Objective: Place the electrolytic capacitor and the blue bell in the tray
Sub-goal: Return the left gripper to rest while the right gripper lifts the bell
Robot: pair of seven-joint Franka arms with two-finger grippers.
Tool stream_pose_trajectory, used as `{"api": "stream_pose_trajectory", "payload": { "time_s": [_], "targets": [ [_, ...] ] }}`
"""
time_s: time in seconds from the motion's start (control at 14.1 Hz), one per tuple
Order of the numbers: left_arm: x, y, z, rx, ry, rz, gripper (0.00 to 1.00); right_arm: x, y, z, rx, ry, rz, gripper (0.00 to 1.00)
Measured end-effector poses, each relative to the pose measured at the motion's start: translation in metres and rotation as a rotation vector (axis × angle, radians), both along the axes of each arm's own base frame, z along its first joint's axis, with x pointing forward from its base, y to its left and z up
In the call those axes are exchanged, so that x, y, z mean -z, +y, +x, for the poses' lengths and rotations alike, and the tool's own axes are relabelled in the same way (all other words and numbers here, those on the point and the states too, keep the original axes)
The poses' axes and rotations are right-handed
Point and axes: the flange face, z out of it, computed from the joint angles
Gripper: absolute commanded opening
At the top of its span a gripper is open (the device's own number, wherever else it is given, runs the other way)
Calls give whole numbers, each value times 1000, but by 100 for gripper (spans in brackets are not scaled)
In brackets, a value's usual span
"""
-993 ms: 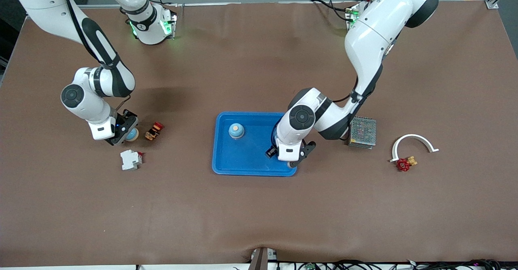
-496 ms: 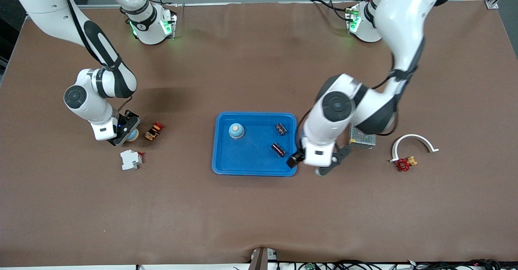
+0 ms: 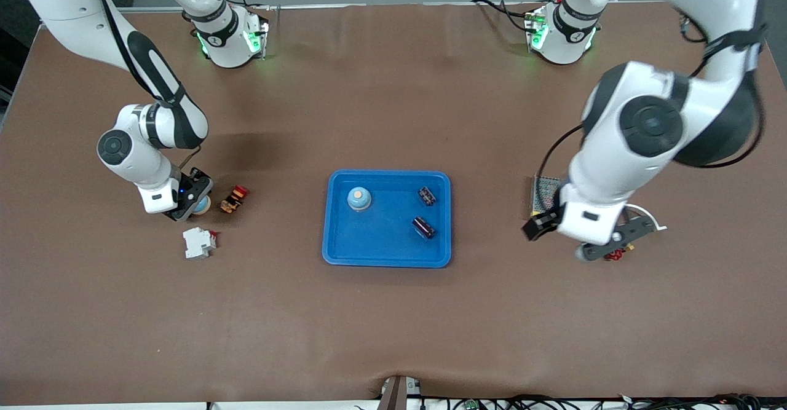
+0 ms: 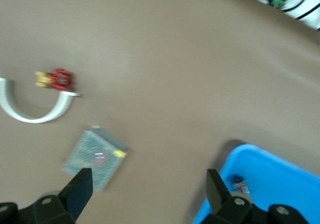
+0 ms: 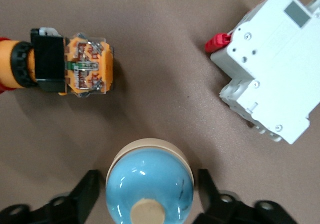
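Observation:
The bright-blue tray (image 3: 344, 244) lies mid-table. In it stand one blue bell (image 3: 359, 198) and two dark electrolytic capacitors (image 3: 426, 195) (image 3: 423, 227). A second blue bell (image 3: 200, 205) with a cream base stands on the table toward the right arm's end. My right gripper (image 3: 189, 202) is low around it. In the right wrist view that bell (image 5: 150, 184) sits between the open fingers (image 5: 87, 190), a thin gap on each side. My left gripper (image 3: 578, 244) is open and empty, up over the table beside the mesh box. Its view shows a tray corner (image 4: 272, 179).
An orange-and-black push-button switch (image 3: 234, 198) and a white circuit breaker (image 3: 198, 242) lie close by the second bell. A grey mesh box (image 3: 546, 190), a white arc piece (image 3: 648, 218) and a red connector (image 3: 613, 254) lie under and beside my left arm.
My left gripper has left the tray and swung up toward the left arm's end, leaving a second capacitor in the tray. My right gripper has stayed around the bell.

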Motion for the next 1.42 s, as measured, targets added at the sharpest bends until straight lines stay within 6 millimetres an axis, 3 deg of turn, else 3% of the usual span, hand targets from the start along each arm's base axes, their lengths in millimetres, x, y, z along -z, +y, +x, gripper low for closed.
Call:
{"api": "stream_pose_trajectory", "payload": {
  "time_s": [0.21, 0.35, 0.71, 1.06, 1.21, 1.42],
  "targets": [
    [-44, 63, -8, 101, 24, 38, 100, -3, 0, 1, 0, -5, 0, 39],
    [-67, 90, -17, 104, 30, 41, 100, -3, 0, 1, 0, -5, 0, 38],
    [-113, 107, -48, 129, 6, 74, 100, -3, 0, 1, 0, -5, 0, 37],
    [-135, 159, -82, 178, 37, 28, 100, -6, 4, 2, -7, 2, 2, 36],
    [-142, 171, -96, 201, 37, 4, 100, -19, 4, 5, -5, 18, 1, 36],
    [-147, 172, -109, 216, 45, 1, 100, -52, 5, 12, 41, 40, 4, 35]
  ]
}}
